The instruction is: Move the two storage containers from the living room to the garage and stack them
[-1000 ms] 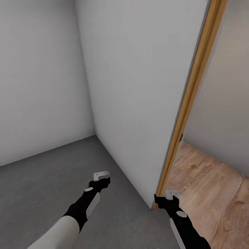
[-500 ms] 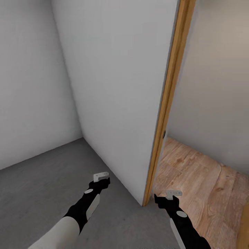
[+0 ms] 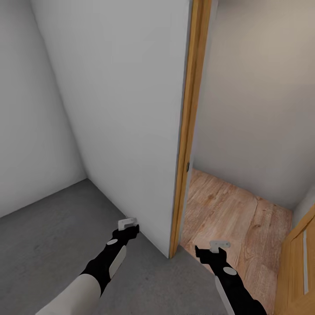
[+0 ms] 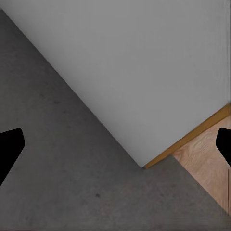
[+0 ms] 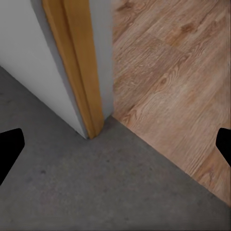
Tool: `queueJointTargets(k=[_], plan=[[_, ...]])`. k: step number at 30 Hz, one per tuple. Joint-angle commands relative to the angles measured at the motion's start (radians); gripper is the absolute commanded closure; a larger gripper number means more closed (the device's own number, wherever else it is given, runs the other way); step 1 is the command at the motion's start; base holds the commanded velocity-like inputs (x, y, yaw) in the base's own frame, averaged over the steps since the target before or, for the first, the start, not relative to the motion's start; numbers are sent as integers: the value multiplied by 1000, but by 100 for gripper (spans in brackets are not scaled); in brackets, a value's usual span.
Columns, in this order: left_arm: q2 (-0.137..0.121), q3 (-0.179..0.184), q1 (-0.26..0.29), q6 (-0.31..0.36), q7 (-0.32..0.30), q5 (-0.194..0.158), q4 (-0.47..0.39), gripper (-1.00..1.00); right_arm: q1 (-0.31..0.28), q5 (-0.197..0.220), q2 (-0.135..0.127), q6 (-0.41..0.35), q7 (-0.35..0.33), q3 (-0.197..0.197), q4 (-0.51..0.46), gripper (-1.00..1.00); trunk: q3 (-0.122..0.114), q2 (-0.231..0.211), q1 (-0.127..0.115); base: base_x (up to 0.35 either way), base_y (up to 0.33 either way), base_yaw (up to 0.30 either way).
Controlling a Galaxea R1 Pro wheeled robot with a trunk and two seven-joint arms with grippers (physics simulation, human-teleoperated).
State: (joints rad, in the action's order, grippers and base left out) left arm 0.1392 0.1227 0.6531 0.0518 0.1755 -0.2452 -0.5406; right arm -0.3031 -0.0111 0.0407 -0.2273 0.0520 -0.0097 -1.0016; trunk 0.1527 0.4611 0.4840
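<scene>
The robot stands on the grey concrete floor [image 3: 52,245] at a wood-framed doorway [image 3: 186,144] onto plank flooring [image 3: 232,210]. The left gripper [image 3: 129,224] and right gripper [image 3: 218,246] have wide-open, empty jaws. No container is in sight; such bins are probably light and stiff, best held by opposite rims.

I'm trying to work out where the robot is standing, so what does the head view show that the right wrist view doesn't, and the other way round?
Head view alone: both arms, the left gripper and right gripper, tall white walls, and a wooden door at the right edge. Right wrist view alone: a close look at the foot of the wooden door frame. Both share the frame, the grey concrete floor and the wood-plank floor beyond it.
</scene>
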Motion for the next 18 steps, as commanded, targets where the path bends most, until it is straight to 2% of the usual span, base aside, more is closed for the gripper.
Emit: queueJointTargets(k=[1,18], plan=[[-2,7,0,5,9,-9,-2,-100,-1,-1,1,-6,2,-1,-2,-100,2,2,1,0,0,-267],[-8,7,0,7,2,-9,5,-100,-1,-3,1,-6,2,-1,-2,-100,2,2,1,0,0,-267]])
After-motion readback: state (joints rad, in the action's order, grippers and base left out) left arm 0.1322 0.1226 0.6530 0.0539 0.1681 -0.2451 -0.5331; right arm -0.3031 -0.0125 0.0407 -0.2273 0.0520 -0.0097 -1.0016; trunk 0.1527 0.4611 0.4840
